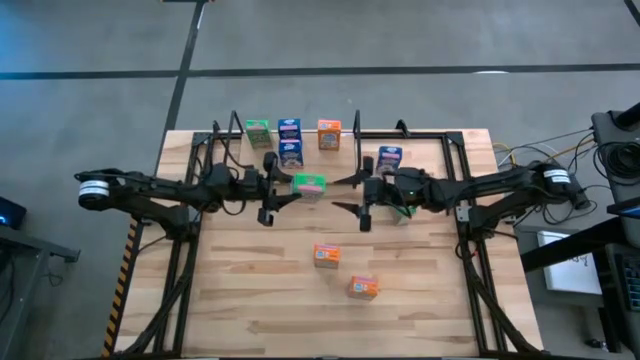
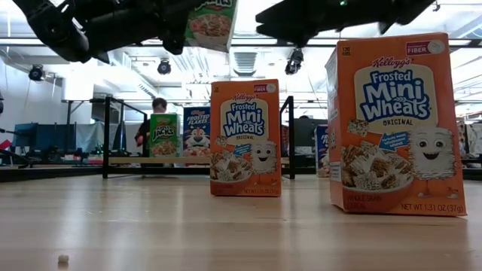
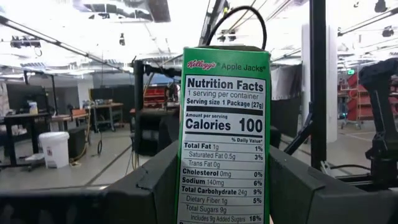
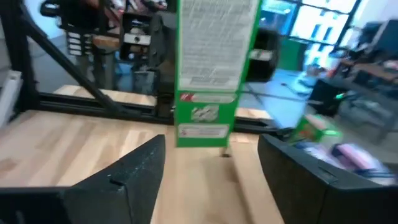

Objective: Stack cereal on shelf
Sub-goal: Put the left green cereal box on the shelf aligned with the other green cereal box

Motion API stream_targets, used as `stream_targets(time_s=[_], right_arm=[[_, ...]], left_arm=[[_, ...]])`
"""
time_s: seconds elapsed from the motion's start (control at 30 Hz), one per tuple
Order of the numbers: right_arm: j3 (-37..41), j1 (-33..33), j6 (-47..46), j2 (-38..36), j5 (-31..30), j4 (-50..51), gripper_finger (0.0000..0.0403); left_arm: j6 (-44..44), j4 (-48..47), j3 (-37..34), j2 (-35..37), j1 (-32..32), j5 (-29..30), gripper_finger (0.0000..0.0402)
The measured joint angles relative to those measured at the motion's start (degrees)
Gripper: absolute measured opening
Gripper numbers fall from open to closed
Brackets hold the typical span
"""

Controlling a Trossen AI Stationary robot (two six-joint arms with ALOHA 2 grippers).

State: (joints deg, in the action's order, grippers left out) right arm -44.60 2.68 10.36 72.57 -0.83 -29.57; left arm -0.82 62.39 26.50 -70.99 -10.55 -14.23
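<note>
The left gripper is pinching a green cereal box aloft above mid-table, presumably for transfer to the shelf beyond. The right gripper, fingers spread and empty, is facing it. Two orange boxes are standing nearer the front.

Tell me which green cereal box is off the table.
The green Apple Jacks box clamped in the left gripper, mid-air. Another green box stands at the shelf.

Green cardboard Apple Jacks box with a white nutrition panel in black print; two orange cardboard Mini-Wheats boxes with blue lettering; pale striped wooden plank table; black metal frame.
</note>
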Motion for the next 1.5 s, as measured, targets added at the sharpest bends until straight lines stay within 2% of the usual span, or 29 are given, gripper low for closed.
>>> stream_targets(time_s=[0.27,0.43,0.7,1.13,1.37,1.5], right_arm=[[-3.1,0.4,0.0,6.3,1.3,-4.3,0.0306],[-4.3,0.5,1.2,9.4,1.3,-9.7,0.0313],[-5.3,0.7,1.5,13.3,2.1,-15.1,0.0280],[-7.0,0.7,2.2,14.6,2.9,-14.2,0.0179],[-7.0,0.7,2.2,14.4,3.0,-12.7,0.0179],[-7.6,0.7,2.2,13.0,3.0,-6.5,0.0179]], left_arm=[[-0.2,1.4,0.0,-0.3,0.0,0.1,0.0172],[-0.2,1.9,0.0,-0.4,0.0,0.2,0.0172],[-0.2,2.1,0.0,-0.4,0.0,0.2,0.0172],[-0.1,1.8,0.0,-0.4,0.0,0.0,0.0175],[-0.1,0.1,0.0,-0.2,0.0,0.1,0.0203],[1.8,-5.6,0.0,1.7,0.0,-0.1,0.0238]])
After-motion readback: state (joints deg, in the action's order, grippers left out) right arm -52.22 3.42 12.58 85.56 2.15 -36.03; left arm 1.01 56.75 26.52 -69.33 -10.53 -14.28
